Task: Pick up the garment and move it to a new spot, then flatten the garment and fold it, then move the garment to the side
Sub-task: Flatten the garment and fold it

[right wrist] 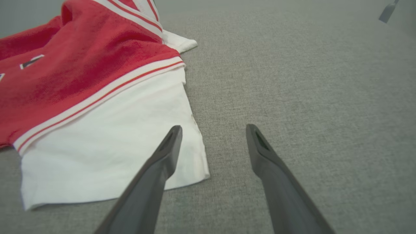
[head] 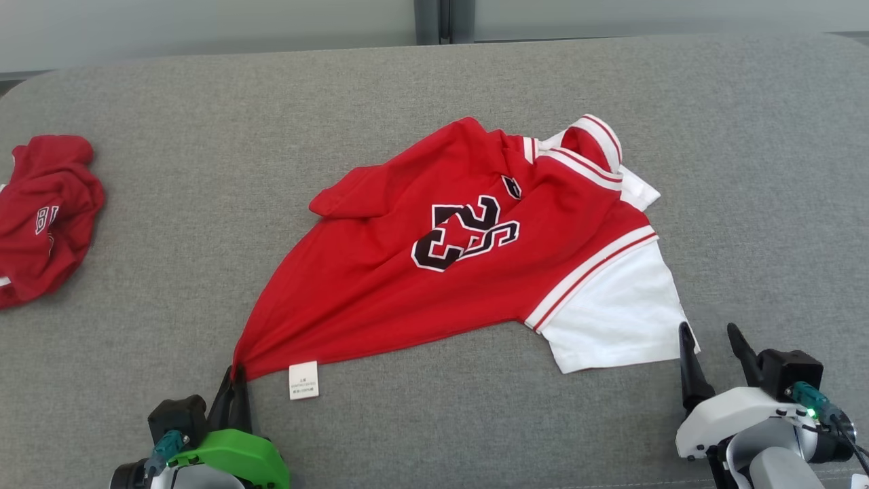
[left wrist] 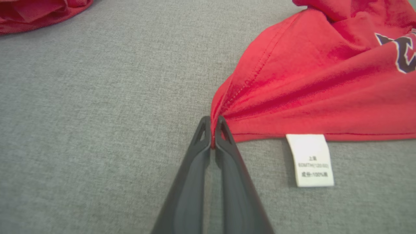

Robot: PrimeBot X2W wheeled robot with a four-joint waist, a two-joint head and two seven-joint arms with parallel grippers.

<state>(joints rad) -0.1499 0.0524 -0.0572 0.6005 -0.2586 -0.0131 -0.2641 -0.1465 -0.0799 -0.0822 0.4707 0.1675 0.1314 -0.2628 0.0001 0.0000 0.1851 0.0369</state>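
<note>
My left tool is pinched fully together on the garment, with its two dark fingers meeting on the hem's near left corner. A sliver of red cloth shows between the tips. The fabric gathers into tight pleats at that corner and fans out from it across the body of the garment.

The garment is a red jersey lying mostly spread on the grey desk, roughly in the middle of it. A black number edged in white faces up. The striped collar is at the garment's far right end, partly folded over. The white sleeve lies flat at the garment's near right, joined to the red by a white-and-red striped band. A white care label sticks out from under the hem, just to the right of the pinched corner, flat on the desk.

My right tool stands wide open and holds nothing. It sits at the near right corner of the white sleeve. Its left finger is over the sleeve's edge and its right finger is over bare desk beside the garment. I cannot tell whether the left finger touches the cloth.

A second red garment lies crumpled well to the left of the jersey.
</note>
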